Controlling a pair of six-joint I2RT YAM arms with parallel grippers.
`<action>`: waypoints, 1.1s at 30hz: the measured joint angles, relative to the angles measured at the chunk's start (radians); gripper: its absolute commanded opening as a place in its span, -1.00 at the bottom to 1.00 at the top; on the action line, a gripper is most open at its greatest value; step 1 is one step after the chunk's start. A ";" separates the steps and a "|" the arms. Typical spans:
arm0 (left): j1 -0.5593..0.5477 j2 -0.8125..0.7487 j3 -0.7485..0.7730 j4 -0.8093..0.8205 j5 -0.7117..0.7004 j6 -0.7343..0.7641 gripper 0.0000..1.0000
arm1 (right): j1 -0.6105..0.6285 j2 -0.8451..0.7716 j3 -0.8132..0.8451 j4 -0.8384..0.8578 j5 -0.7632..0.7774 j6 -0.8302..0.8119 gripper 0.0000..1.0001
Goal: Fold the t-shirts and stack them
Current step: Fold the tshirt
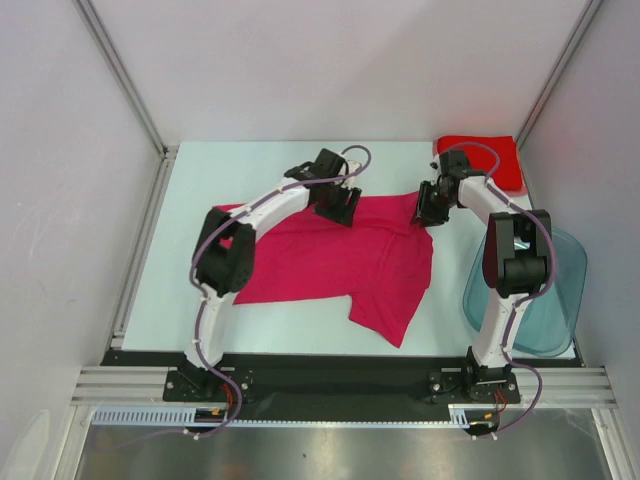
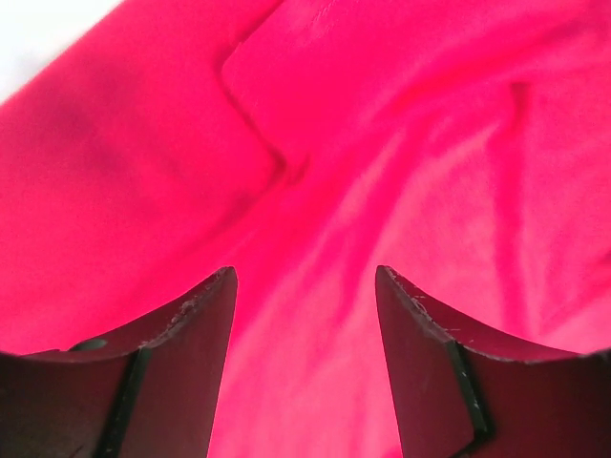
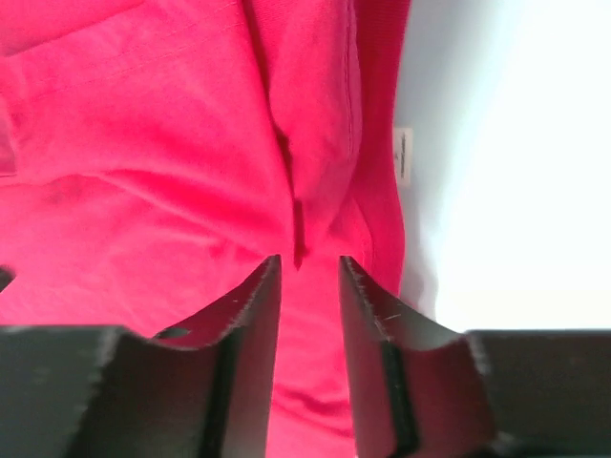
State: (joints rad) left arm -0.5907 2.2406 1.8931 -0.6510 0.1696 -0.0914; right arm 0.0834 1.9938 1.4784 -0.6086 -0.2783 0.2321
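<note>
Top view: folding appears to be the step in hand. The magenta t-shirt lies rumpled mid-tabletop. The red t-shirt sits folded at 1 o'clock. The tub at 4 o'clock may crowd the right arm.

Left wrist view: the left hand has its jaws apart and empty above the magenta t-shirt.

Right wrist view: the right hand has its jaws slightly apart, gripping nothing, over the magenta t-shirt. The next move likely calls for a fresh edge grasp.

Jaws apart over magenta-pink t-shirt

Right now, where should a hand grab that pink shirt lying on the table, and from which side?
Probably its near edge, coming straight down. The pink shirt lies flat, so only an edge or wrinkle offers cloth to pinch; the left hand and right hand hover open near it.
</note>
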 measured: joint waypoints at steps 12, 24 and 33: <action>0.227 -0.776 -0.652 0.047 -0.006 -0.253 0.20 | 0.043 -0.371 -0.251 -0.099 0.085 0.041 0.05; 0.721 -1.201 -1.169 -0.125 -0.145 -0.468 0.22 | 0.122 -0.588 -0.539 -0.085 0.037 0.115 0.10; 0.968 -1.040 -1.242 -0.066 -0.113 -0.523 0.12 | 0.123 -0.682 -0.621 -0.058 0.023 0.135 0.09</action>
State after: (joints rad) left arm 0.3771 1.2003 0.6514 -0.7174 0.0570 -0.6140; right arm 0.2066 1.3121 0.8570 -0.6666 -0.2558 0.3672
